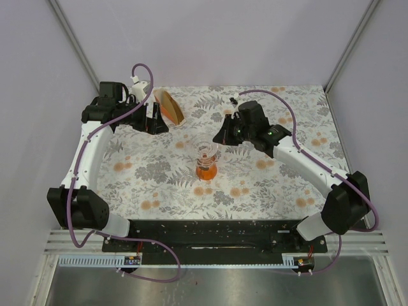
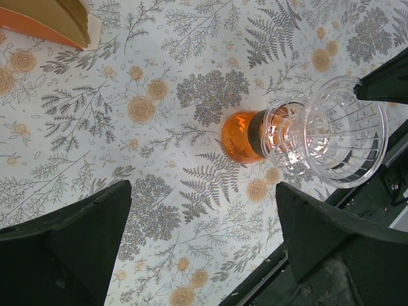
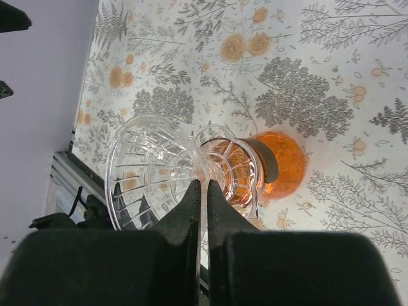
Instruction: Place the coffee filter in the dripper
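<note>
coffee filter is in neither pincer. no single sheet lies loose, so i judge it is in the filter stack at the far left. left gripper has its jaws wide with nothing between them, just beside that stack. right gripper has its jaws closed on the rim of the dripper. dripper stands upright mid table, cone bare inside.

step in hand looks like fetching one sheet. bring the left jaws to the stack's free edge, pinch only the outermost sheet, and peel slowly so the bundle does not leave its orange holder. keep the right tips out of the cone mouth or they block the drop.

counts: two grippers, one dripper, one filter stack, one holder, zero loose filters.
</note>
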